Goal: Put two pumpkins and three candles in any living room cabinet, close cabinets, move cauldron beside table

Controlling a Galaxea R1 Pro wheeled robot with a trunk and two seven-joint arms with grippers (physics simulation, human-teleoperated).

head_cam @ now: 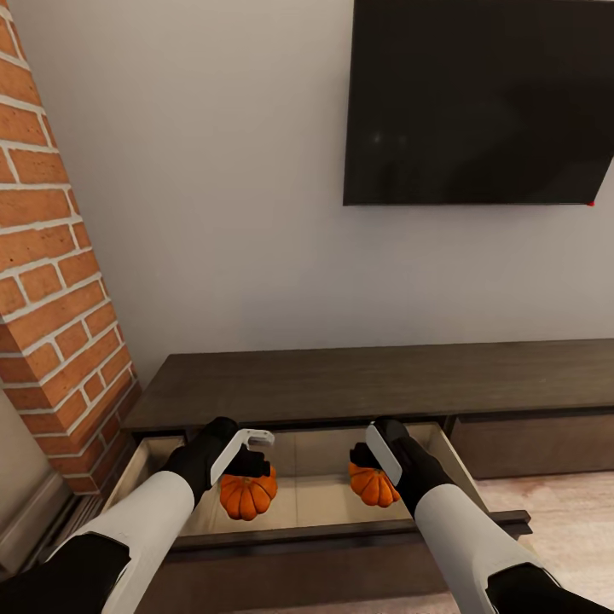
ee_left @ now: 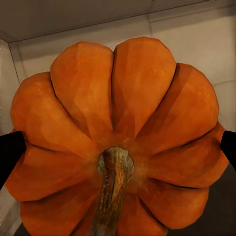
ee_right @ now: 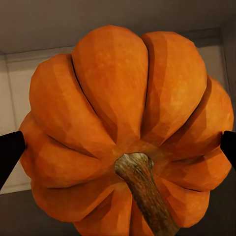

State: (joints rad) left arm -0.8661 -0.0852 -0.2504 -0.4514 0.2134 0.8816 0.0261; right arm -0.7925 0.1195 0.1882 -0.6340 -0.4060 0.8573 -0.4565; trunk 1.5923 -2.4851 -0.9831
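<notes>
Left gripper (head_cam: 249,465): we have it closed on the left pumpkin (head_cam: 247,493), one dark finger (ee_left: 11,153) against each flank in our left wrist view.
Left pumpkin: it sits low in the open drawer (head_cam: 460,465) of the cabinet (head_cam: 358,384), toward the drawer's left half; its stem (ee_left: 112,191) points at the wrist camera. Whether it rests on the drawer floor we cannot tell.
Right gripper (head_cam: 375,465): we have it clamped on the right pumpkin (head_cam: 373,484), black fingertips (ee_right: 10,153) pressing both sides.
Right pumpkin: inside the same drawer, toward its right half, well apart from the left one; its stem (ee_right: 145,191) also faces the camera.
Drawer: pulled out toward us, pale inside, its dark front panel (head_cam: 341,535) nearest our trunk.
Cabinet: long, low and dark brown, against the grey wall (head_cam: 213,213); the front beside the drawer is shut.
Surroundings: brick column (head_cam: 51,281) on our left, black TV (head_cam: 477,98) mounted above the cabinet.
</notes>
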